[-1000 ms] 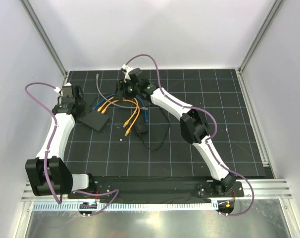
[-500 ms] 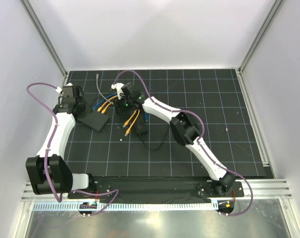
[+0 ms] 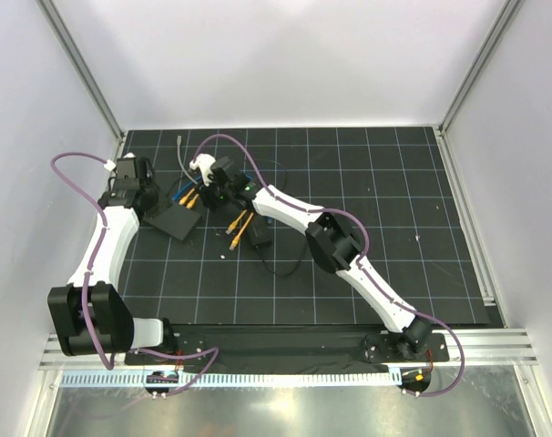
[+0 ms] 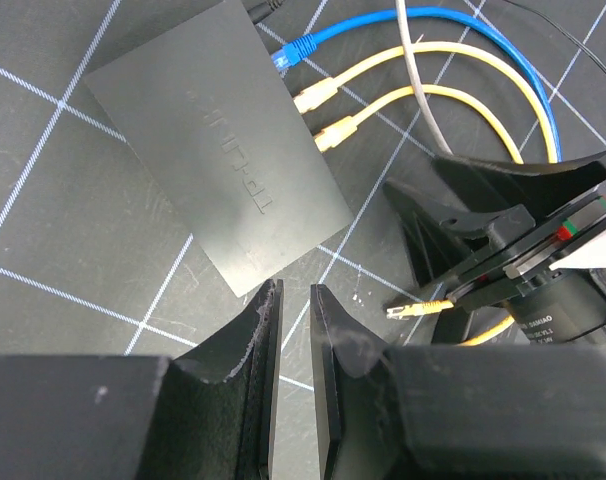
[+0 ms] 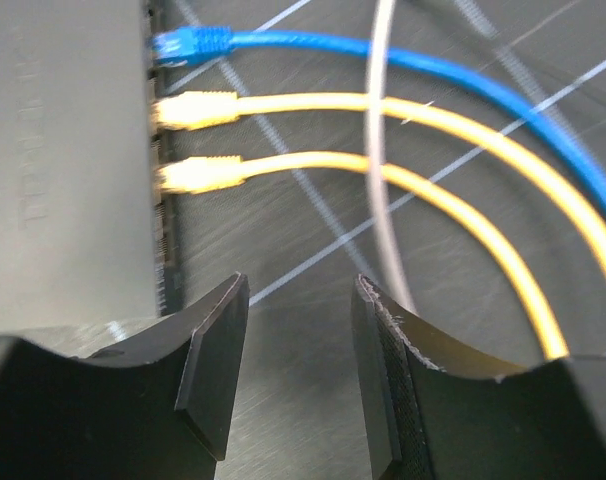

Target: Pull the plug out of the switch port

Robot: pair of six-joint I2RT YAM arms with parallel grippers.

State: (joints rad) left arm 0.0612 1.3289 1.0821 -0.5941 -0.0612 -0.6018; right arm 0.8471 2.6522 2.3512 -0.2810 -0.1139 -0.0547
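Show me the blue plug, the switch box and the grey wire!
blue plug [image 5: 193, 42]: right wrist view, middle of the connector.
switch [image 4: 218, 140]: left wrist view, centre of its flat top.
grey cable [image 5: 380, 135]: right wrist view, its straight stretch.

A black gridded mat [image 3: 394, 182] is covering the tabletop. A small black brick [image 3: 260, 240] is lying near its middle, with its thin black cord [image 3: 285, 270] looping out on the near side. Loose yellow cable ends [image 3: 227, 238] are resting just left of the brick. A grey cable [image 3: 182, 157] is trailing toward the far edge. White walls [image 3: 285, 64] are enclosing the space.
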